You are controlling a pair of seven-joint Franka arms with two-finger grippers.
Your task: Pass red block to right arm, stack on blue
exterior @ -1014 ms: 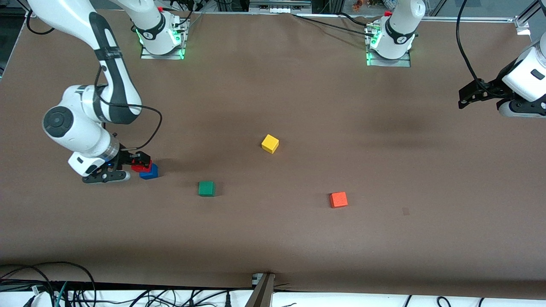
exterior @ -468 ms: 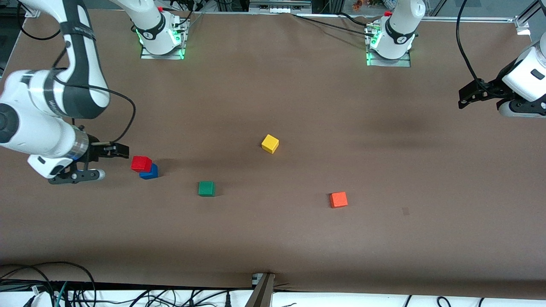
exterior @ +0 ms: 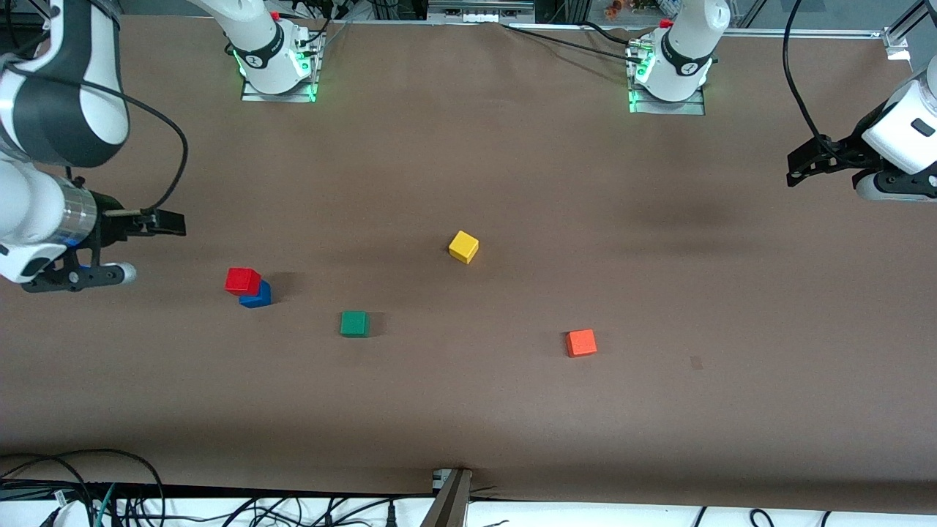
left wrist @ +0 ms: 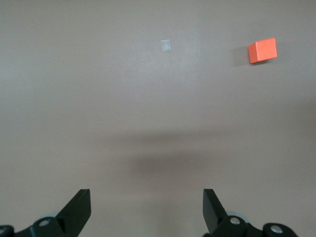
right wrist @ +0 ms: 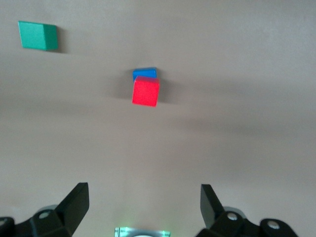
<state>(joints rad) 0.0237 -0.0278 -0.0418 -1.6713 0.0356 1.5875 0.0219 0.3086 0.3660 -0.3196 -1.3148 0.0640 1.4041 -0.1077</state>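
I see the red block (exterior: 242, 280) sitting skewed on the blue (exterior: 258, 296) (both tools spread, empty), so vibration might topple it.

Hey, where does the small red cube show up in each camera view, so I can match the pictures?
Front view: the small deep-red cube sits on the small blue cube, toward the right arm's end of the table.
Right wrist view: the red cube lies near the middle of the picture, over the blue cube.
Left wrist view: not in it.
Shared landmark: the green cube, also in the right wrist view.
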